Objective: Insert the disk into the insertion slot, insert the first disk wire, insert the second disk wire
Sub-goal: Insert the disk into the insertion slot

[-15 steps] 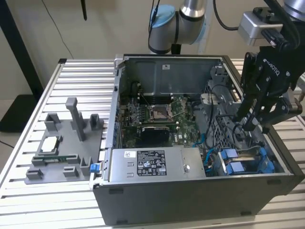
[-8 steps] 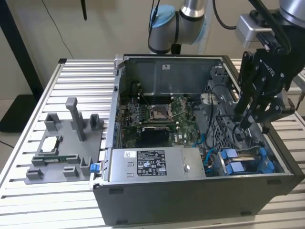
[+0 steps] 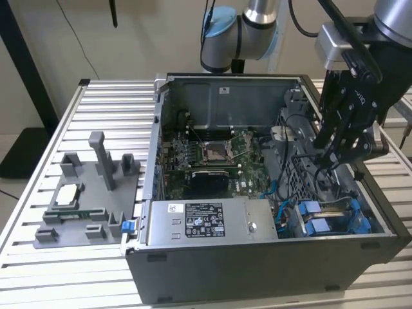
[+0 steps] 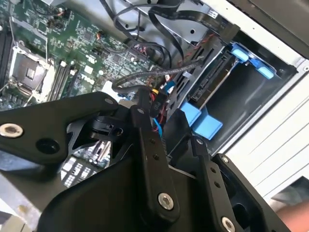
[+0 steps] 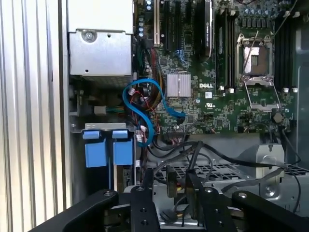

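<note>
The disk (image 3: 314,222) sits inside the slot (image 4: 241,104), so that only the blue handles of its frame stand out from the slot; this part of the task looks done. The gripper (image 3: 325,158) hangs down into the case (image 3: 257,257) just above the slot. I think it is there because the end of the disk where the wires must go is reached from that side. The motherboard (image 3: 212,154) lies beside the slot and nothing touches it. In the second wrist view the fingers (image 4: 145,104) are drawn close together, with only a narrow gap. A small black plug (image 4: 158,99) with red and yellow wires is between them, so I judge the gripper holds this plug, though the contact is partly hidden. The plug is near the slot but apart from the disk, so I judge this wire is not yet inserted. Other black cables (image 5: 203,154) lie loose beside the slot.
</note>
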Robot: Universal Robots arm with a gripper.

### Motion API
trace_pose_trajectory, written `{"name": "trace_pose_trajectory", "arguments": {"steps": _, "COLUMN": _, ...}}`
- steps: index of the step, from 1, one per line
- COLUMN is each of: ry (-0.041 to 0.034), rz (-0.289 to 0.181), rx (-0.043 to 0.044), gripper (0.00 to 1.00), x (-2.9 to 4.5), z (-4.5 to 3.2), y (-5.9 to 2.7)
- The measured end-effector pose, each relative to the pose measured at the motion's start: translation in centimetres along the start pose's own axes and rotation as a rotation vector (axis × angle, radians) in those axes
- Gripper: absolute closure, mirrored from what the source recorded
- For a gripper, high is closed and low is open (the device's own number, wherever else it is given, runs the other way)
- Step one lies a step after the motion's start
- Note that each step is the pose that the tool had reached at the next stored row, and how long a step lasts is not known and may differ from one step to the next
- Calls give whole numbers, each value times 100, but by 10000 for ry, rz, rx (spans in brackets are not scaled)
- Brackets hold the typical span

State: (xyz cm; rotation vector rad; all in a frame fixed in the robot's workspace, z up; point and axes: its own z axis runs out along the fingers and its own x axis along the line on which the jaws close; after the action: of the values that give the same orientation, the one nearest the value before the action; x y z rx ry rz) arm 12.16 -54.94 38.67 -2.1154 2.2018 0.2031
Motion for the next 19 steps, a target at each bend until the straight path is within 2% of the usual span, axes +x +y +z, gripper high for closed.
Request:
{"name": "trace_pose_trajectory", "arguments": {"steps": 2, "ry": -69, "rz": 20, "rx": 1, "gripper": 0, "x": 2, "z": 14, "y": -2}}
{"name": "trace_pose_trajectory", "arguments": {"steps": 6, "ry": -120, "rz": 84, "rx": 8, "gripper": 0, "x": 6, "z": 43, "y": -8}}
{"name": "trace_pose_trajectory", "arguments": {"steps": 7, "ry": -119, "rz": 87, "rx": 9, "gripper": 100, "x": 6, "z": 42, "y": -8}}
{"name": "trace_pose_trajectory", "arguments": {"steps": 19, "ry": -138, "rz": 88, "rx": 9, "gripper": 100, "x": 7, "z": 47, "y": -8}}
